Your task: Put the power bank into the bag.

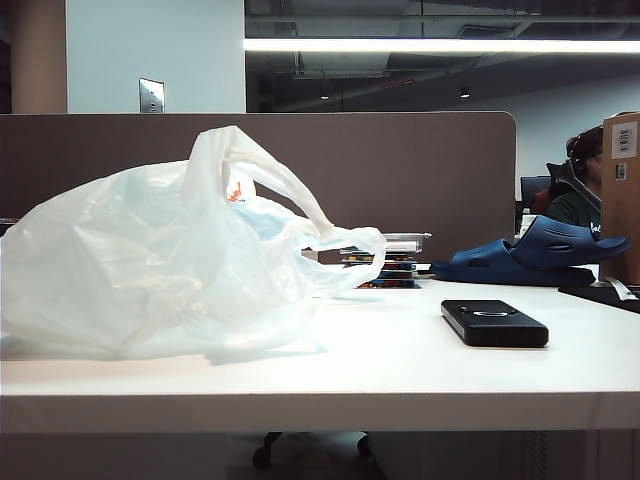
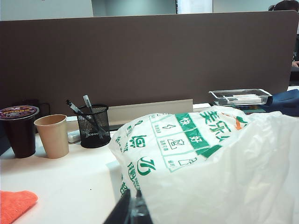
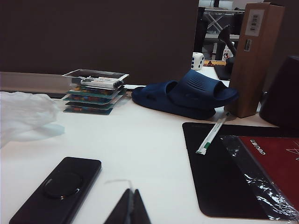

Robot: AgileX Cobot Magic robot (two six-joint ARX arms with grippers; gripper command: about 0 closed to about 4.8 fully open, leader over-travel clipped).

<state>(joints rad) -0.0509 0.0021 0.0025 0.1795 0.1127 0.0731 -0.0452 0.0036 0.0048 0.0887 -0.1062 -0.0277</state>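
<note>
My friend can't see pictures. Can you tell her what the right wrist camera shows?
A black power bank lies flat on a white table, just ahead of the right gripper, whose jaws are shut and empty. Farther back sit a blue clog and part of a white plastic bag.

On the table [image 1: 400, 380], the bag [image 1: 160, 270] is lying to the left and the power bank [image 1: 494, 323] is lying flat to the right, well apart. Behind the power bank, the clog [image 1: 530, 255] is resting near a stack of trays [image 1: 390, 262], which is sitting between bag and clog. The left gripper [image 2: 133, 210] is sitting pressed together just before the bag; the right gripper [image 3: 130, 209], likewise closed, is held well above the table, back from the power bank.
</note>
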